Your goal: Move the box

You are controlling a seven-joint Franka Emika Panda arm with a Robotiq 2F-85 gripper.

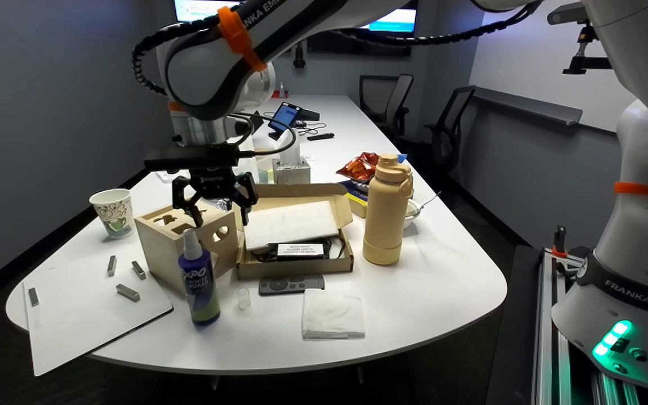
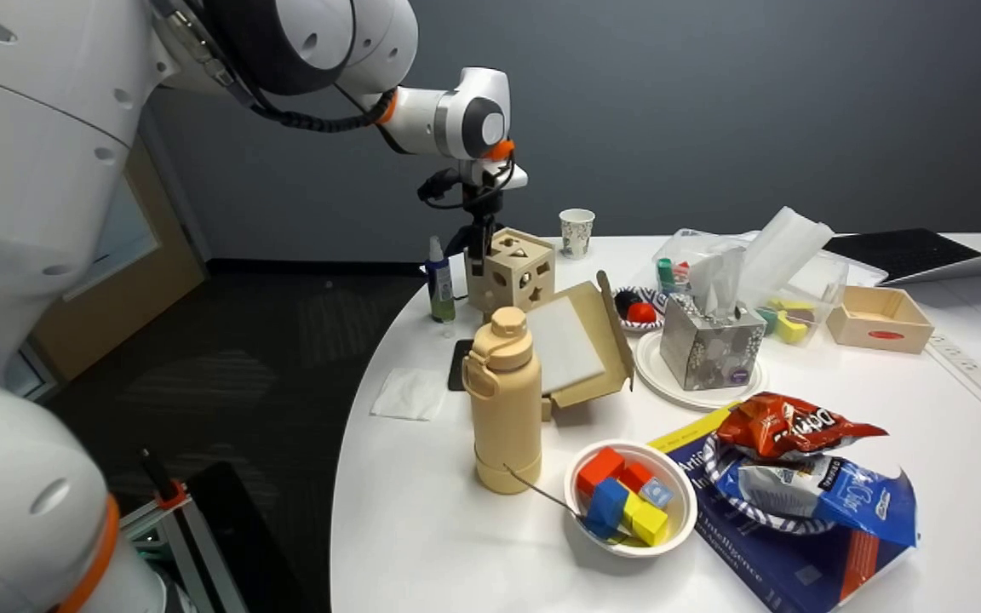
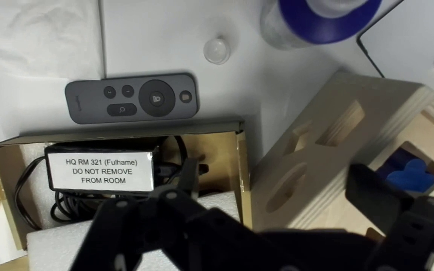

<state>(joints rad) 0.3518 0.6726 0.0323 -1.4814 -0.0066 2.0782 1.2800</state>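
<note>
The gripper [image 1: 221, 218] has its two fingers spread apart, by the top of the box [image 1: 161, 247]. In the wrist view, one finger shows over the box and one over a tray [image 3: 245, 188]. I can't tell if they touch the box. The one box sits on the bench [image 1: 425, 298]. Around it, in an exterior view: the tray just beside it at 3 o'clock, one jug [image 1: 388, 216] farther out at 3, one remote [image 1: 291, 284] and one napkin [image 1: 332, 315] at 4, one spray bottle [image 1: 199, 281] at 5, four bars [image 1: 127, 292] on one board [image 1: 88, 326] at 8, one cup [image 1: 113, 214] at 10.
</note>
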